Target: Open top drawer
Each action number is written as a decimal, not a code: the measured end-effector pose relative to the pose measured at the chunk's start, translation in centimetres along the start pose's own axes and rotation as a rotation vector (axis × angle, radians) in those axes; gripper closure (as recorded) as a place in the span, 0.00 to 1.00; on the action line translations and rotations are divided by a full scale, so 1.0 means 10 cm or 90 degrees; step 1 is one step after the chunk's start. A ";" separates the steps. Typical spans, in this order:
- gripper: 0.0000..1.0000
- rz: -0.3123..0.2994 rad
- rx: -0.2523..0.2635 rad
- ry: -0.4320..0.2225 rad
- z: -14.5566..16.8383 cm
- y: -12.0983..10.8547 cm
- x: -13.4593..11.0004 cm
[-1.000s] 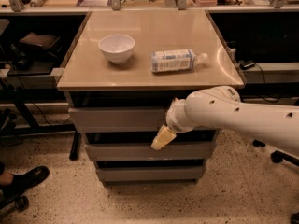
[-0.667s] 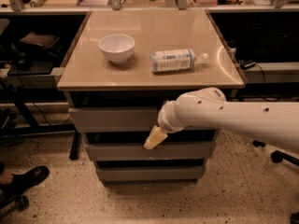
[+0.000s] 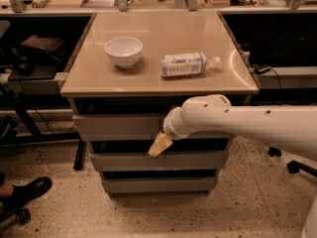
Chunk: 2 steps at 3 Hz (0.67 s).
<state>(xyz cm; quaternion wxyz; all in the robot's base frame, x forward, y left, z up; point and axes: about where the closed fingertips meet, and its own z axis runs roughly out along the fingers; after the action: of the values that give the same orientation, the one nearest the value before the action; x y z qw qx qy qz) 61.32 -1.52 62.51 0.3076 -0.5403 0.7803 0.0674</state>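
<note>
The top drawer point(image 3: 116, 127) is the uppermost of three grey fronts under the tan tabletop point(image 3: 158, 78), with a dark gap above it. None of its interior shows. My white arm reaches in from the right across that front. The gripper point(image 3: 160, 145), tipped in pale tan, hangs at the drawer's lower edge near the middle, over the gap to the second drawer point(image 3: 129, 160). The arm hides the right part of the top front.
A white bowl point(image 3: 124, 50) and a lying plastic bottle point(image 3: 185, 64) rest on the tabletop. The bottom drawer point(image 3: 158, 184) sits near the speckled floor. A shoe point(image 3: 27, 190) is at lower left, a chair base point(image 3: 294, 166) at right, and dark benches flank the cabinet.
The gripper has slid left along the drawer fronts and slightly down. The drawers, bowl and bottle have not moved.
</note>
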 end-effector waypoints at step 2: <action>0.42 0.000 0.000 0.000 0.00 0.00 0.00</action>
<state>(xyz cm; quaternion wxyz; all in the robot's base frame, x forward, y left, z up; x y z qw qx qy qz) 61.32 -1.51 62.51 0.3075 -0.5404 0.7803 0.0675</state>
